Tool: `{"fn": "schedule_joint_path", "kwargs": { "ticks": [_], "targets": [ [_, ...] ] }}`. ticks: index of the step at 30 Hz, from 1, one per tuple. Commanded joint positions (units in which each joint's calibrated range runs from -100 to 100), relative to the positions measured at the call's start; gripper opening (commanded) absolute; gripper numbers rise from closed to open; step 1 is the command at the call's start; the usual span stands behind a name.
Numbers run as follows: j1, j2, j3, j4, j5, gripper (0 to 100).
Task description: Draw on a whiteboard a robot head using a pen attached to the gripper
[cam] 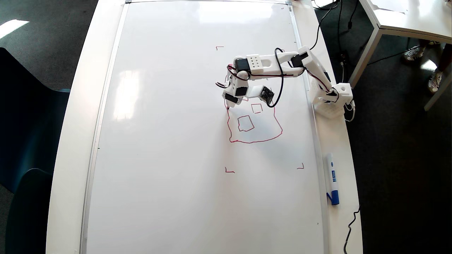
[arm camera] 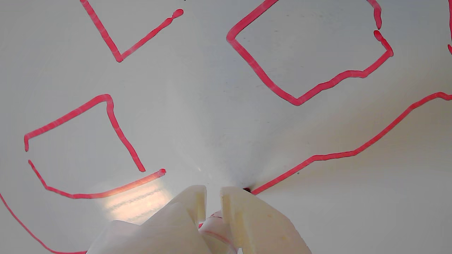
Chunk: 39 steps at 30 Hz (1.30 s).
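**Pen tip on the board at the outline's left side**

In the overhead view I see the gripper (cam: 229, 104) right of frame centre, over the whiteboard (cam: 169, 141) that covers most of the desk (cam: 76, 106). The wrist view shows the jaws nearly closed around the pen (arm camera: 212, 225), whose tip touches the board at the end of a red line. The robot head (cam: 256, 141) sits just below and right of the gripper. A blue-capped marker (cam: 332, 178) lies at lower right, off the board.
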State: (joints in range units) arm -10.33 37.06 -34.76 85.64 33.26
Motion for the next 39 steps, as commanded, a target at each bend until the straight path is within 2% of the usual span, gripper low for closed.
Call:
{"fn": "schedule_joint_path", "kwargs": {
  "ticks": [1,5,18,33,39],
  "targets": [
    [-0.02,0.13,-1.14,-3.19,0.20,1],
    [0.06,0.97,-1.23,-5.10,0.25,1],
    [0.42,12.71,-19.75,-4.93,0.25,1],
    [-4.00,13.13,-19.66,-5.45,-0.13,1],
    [-2.82,13.21,-19.39,-10.32,0.09,1]
  ]
}}
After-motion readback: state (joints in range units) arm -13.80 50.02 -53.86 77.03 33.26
